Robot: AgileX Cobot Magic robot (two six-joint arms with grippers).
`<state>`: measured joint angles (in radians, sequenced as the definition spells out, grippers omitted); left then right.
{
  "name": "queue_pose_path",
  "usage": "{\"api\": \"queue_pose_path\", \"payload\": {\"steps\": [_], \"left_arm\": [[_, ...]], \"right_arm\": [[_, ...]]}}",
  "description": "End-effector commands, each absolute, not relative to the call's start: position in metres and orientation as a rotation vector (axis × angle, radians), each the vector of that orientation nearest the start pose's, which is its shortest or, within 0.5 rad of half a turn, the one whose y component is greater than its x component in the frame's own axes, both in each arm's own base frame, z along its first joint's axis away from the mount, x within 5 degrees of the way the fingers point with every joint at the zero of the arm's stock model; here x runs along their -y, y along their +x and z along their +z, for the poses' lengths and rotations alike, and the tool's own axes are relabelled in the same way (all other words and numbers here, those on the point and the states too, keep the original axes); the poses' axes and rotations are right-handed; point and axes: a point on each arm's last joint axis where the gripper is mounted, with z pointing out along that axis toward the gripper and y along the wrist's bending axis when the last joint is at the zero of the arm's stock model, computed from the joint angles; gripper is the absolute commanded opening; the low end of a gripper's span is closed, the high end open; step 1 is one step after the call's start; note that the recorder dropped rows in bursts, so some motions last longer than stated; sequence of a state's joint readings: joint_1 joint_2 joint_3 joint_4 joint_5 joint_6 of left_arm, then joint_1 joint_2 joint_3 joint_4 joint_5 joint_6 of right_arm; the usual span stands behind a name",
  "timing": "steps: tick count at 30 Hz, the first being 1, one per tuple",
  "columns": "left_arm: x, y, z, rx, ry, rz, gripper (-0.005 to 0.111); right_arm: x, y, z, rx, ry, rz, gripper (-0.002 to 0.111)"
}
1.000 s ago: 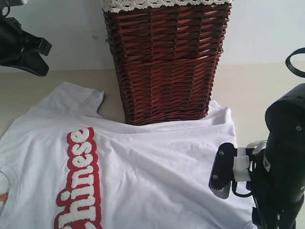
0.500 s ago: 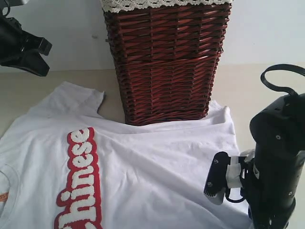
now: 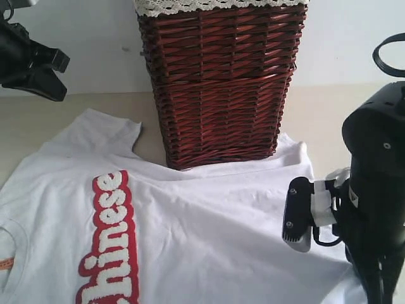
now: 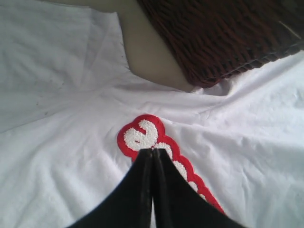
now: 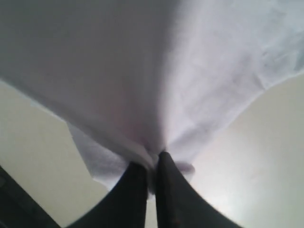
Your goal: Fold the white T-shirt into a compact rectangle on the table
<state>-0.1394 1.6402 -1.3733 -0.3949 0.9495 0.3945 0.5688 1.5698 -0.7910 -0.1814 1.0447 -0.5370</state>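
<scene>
The white T-shirt (image 3: pixel 209 221) lies spread face up on the table (image 3: pixel 335 114), its red band with fuzzy "Chinese" letters (image 3: pixel 114 234) on the left and the orange neck tag (image 3: pixel 5 263) at the left edge. My right gripper (image 5: pixel 152 166) is shut on a bunched edge of the T-shirt (image 5: pixel 142 71), which hangs lifted off the table (image 5: pixel 256 156). In the exterior view the right arm (image 3: pixel 373 190) stands over the shirt's right corner, its fingers low in the frame. My left gripper (image 4: pixel 152 151) is shut and empty, hovering above the end of the red band (image 4: pixel 142 135).
A dark brown wicker basket (image 3: pixel 218 82) with a lace-trimmed liner (image 3: pixel 215 5) stands at the back middle, its base touching the shirt's far edge. The left arm (image 3: pixel 28 63) hangs at the upper left. Bare table shows right of the basket and behind the sleeve (image 3: pixel 95 130).
The right arm dipped toward the shirt's right corner, then rose and drew back right with the cloth. The shirt has shifted slightly right. The left arm has barely moved.
</scene>
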Motion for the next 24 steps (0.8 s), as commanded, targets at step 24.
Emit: {"api": "queue_pose_path", "payload": {"steps": [24], "left_arm": [[0.154,0.303,0.27,-2.592,0.923,-0.554,0.0]], "right_arm": [[-0.169,0.177,0.167,-2.651,-1.76,-0.033,0.028]]}}
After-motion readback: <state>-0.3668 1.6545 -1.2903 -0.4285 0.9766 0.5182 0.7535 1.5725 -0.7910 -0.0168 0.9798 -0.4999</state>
